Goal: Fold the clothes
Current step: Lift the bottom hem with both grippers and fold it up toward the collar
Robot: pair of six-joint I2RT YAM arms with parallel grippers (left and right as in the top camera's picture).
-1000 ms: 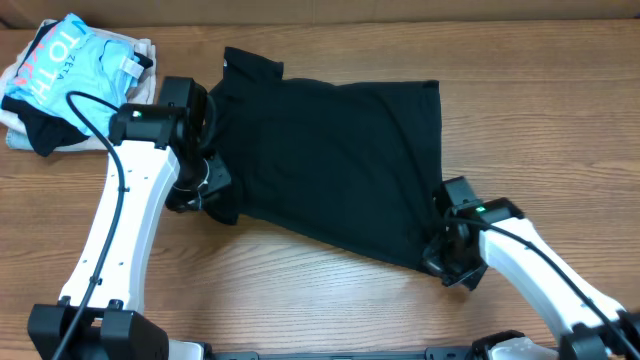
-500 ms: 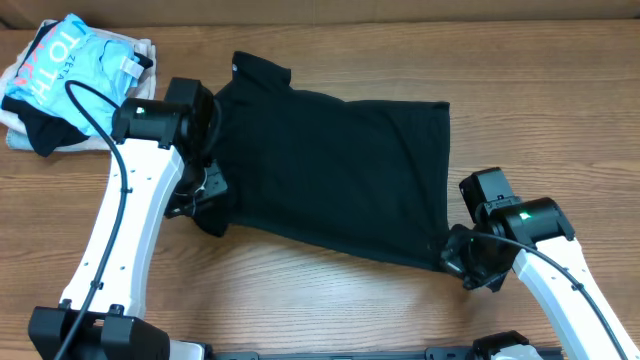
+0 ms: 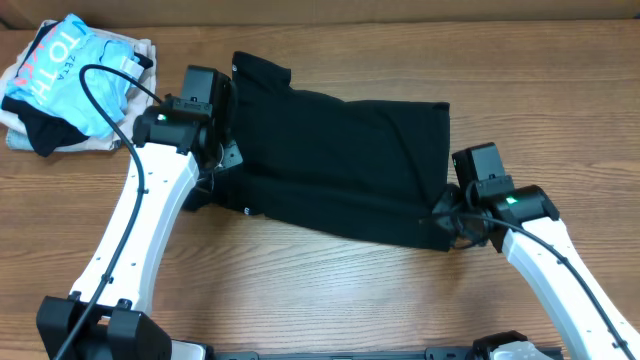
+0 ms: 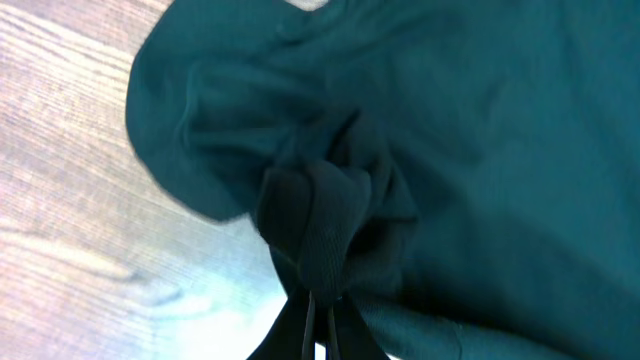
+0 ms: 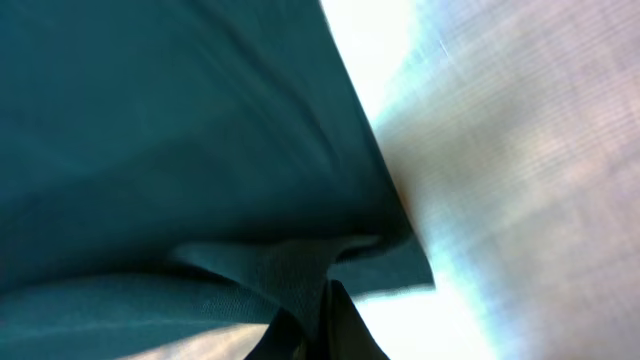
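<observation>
The black shirt (image 3: 340, 160) lies across the middle of the table, its near edge lifted and folded toward the back. My left gripper (image 3: 222, 165) is shut on a bunch of the shirt's left edge; the left wrist view shows the pinched fabric (image 4: 335, 250) at the fingertips (image 4: 320, 305). My right gripper (image 3: 447, 220) is shut on the shirt's near right corner; the right wrist view shows the fabric (image 5: 290, 275) held in the jaws (image 5: 315, 315). A small white mark (image 3: 245, 211) shows at the near left edge.
A pile with a light blue lettered garment (image 3: 70, 60) on a beige one (image 3: 140, 55) sits at the back left corner. Bare wood table (image 3: 320, 290) stretches in front of the shirt.
Both grippers have moved toward the back of the table, carrying the shirt's near edge up and over. The shirt now looks narrower front to back.
</observation>
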